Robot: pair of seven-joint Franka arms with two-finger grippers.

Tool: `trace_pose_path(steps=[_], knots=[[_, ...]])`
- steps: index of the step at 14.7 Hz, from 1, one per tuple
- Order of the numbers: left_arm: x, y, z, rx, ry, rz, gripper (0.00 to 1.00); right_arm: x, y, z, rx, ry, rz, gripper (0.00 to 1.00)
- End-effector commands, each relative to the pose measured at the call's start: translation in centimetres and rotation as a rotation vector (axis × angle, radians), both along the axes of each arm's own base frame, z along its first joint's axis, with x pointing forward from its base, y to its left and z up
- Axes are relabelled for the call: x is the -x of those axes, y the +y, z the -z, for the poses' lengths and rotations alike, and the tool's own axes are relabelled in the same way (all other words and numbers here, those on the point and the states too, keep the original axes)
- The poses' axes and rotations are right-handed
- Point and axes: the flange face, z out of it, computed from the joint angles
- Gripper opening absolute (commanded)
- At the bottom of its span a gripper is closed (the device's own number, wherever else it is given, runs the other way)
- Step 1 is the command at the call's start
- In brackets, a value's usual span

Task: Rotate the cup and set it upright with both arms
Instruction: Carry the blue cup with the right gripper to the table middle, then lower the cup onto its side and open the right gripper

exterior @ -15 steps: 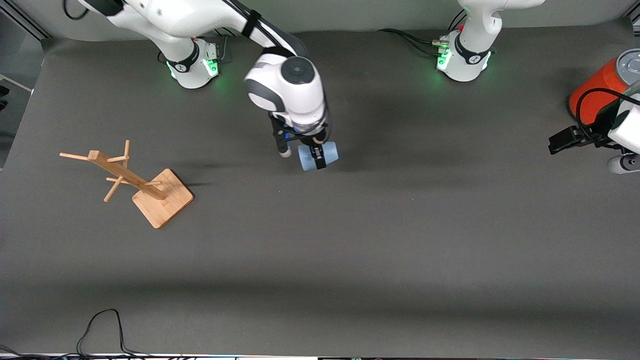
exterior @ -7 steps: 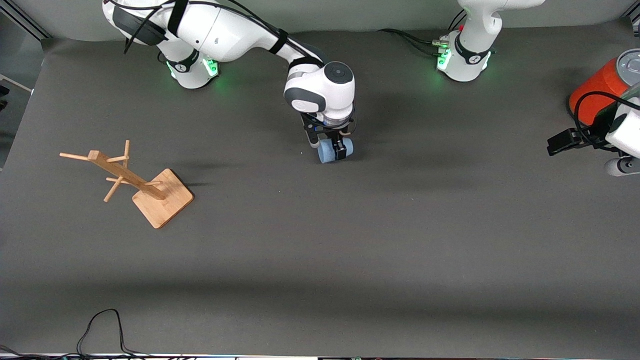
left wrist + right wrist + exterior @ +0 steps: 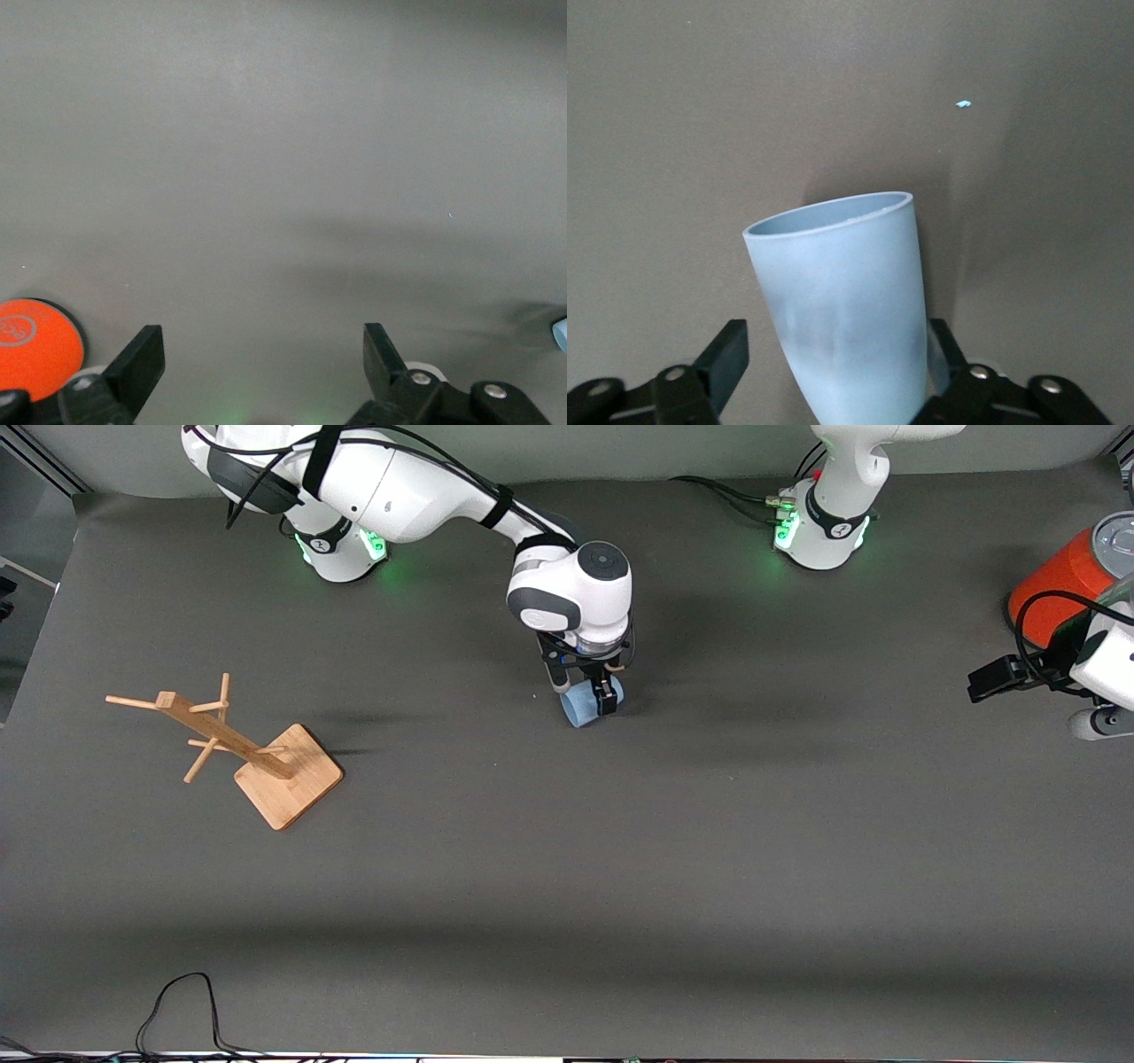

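Cup (image 3: 585, 706) on its side, loose between right gripper (image 3: 589, 695) fingers; left gripper (image 3: 257, 372) spread wide.

Cup (image 3: 580, 706) mid-table, between rack (image 3: 232, 746) and can (image 3: 1063, 584).

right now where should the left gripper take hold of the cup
Probably the rim end. The cup lies sideways in the right gripper, which is opening around its narrower lower body, so the wide rim sticks out free. The left gripper, open by the orange-red can, should come across from its end of the table.
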Motion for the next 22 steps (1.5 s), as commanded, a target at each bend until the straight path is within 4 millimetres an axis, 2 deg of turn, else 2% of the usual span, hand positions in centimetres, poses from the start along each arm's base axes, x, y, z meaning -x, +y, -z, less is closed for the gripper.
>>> trace_pose_path(steps=[1,4,6,8,12,15,18,22], knots=[[0.1,0.0,-0.3,-0.013,-0.003,0.016,1.00,-1.2,0.7,-1.4,0.019,-0.041,0.030,1.00],[0.1,-0.1,-0.3,-0.013,-0.003,0.018,1.00,-2.3,0.9,-5.2,0.043,-0.064,0.022,1.00],[0.2,-0.2,-0.3,-0.013,-0.002,0.018,1.00,-2.8,0.2,-7.9,0.074,-0.076,-0.032,1.00],[0.2,-0.2,-0.2,-0.013,0.000,0.016,1.00,-4.5,-2.0,-10.9,0.119,-0.052,-0.113,1.00],[0.3,-0.4,-0.1,-0.014,0.010,0.008,1.00,-8.7,-7.5,-18.5,0.113,-0.008,-0.258,1.00],[0.4,-1.7,0.0,-0.016,0.017,0.022,1.00,-11.5,-13.3,-24.2,0.084,0.015,-0.367,1.00],[0.4,-4.9,0.4,-0.025,0.019,-0.018,1.00,-14.0,-20.6,-29.9,0.009,0.027,-0.455,1.00],[0.2,-14.2,1.9,-0.043,0.010,-0.060,1.00,-16.7,-31.5,-35.6,-0.065,0.031,-0.575,1.00]])
